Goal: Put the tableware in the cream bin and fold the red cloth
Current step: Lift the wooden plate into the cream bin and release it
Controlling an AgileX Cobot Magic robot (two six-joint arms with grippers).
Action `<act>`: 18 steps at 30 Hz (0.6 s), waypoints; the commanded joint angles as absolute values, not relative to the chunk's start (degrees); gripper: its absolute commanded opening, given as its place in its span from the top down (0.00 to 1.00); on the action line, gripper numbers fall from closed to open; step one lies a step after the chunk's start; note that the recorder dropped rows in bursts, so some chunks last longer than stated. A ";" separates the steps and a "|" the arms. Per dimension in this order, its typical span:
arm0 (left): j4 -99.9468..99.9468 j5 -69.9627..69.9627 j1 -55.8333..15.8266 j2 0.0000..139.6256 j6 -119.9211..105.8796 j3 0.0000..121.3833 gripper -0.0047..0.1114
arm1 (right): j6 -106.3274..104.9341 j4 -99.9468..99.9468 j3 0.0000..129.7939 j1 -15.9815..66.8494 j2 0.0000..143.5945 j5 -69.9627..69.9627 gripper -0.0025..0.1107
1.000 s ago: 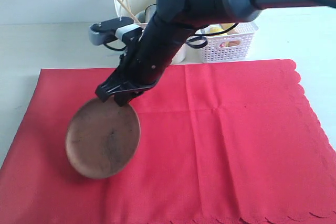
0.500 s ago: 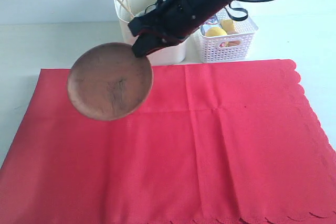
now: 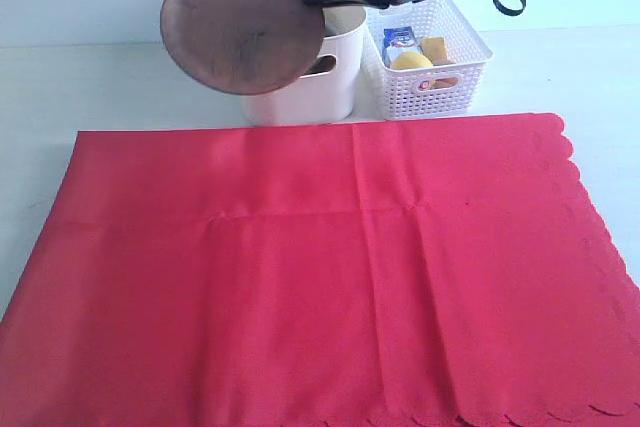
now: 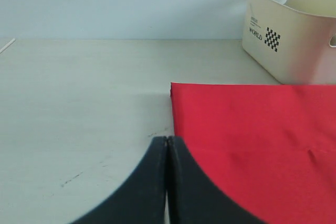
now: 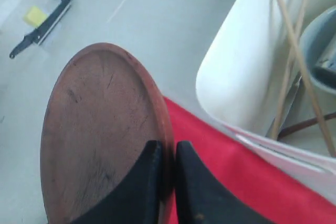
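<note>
My right gripper (image 5: pixel 167 145) is shut on the rim of the round brown wooden plate (image 3: pixel 243 25), holding it on edge in the air in front of the cream bin (image 3: pixel 310 87). In the right wrist view the plate (image 5: pixel 102 129) hangs beside the bin (image 5: pixel 247 72), which holds wooden chopsticks (image 5: pixel 302 59) and a pale bowl (image 5: pixel 320 51). The red cloth (image 3: pixel 330 267) lies flat and spread out over the table. My left gripper (image 4: pixel 167 141) is shut and empty, well above the table.
A white lattice basket (image 3: pixel 430 67) with food items stands right of the bin. A dark tool with a yellow tag (image 5: pixel 42 24) lies on the table far from the cloth. The table (image 4: pixel 79 103) is pale grey around the cloth.
My right arm lifted the plate off the cloth and carried it up and back, from the cloth's left part to in front of the cream bin.
</note>
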State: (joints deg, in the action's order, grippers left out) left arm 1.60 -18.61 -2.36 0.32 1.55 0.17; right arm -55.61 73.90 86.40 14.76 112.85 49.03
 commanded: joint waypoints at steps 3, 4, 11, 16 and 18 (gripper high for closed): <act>1.99 -18.30 -2.26 0.00 1.69 0.00 0.96 | -61.94 84.73 86.18 12.71 111.99 43.04 0.98; 1.99 -18.30 -2.26 0.00 1.69 0.00 0.96 | -62.94 85.91 86.22 12.67 111.99 41.73 0.98; 1.99 -18.30 -2.26 0.00 1.69 0.00 0.96 | -63.06 86.83 93.42 12.57 116.14 39.54 0.98; 1.99 -18.30 -2.26 0.00 1.69 0.00 0.96 | -61.22 86.83 99.44 12.57 122.04 37.65 0.98; 1.99 -18.30 -2.26 0.00 1.69 0.00 0.96 | -61.22 86.98 100.99 12.57 124.23 36.81 0.98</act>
State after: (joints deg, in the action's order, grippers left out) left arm 1.60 -18.61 -2.36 0.32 1.55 0.17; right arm -61.82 85.72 98.73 12.81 121.56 38.22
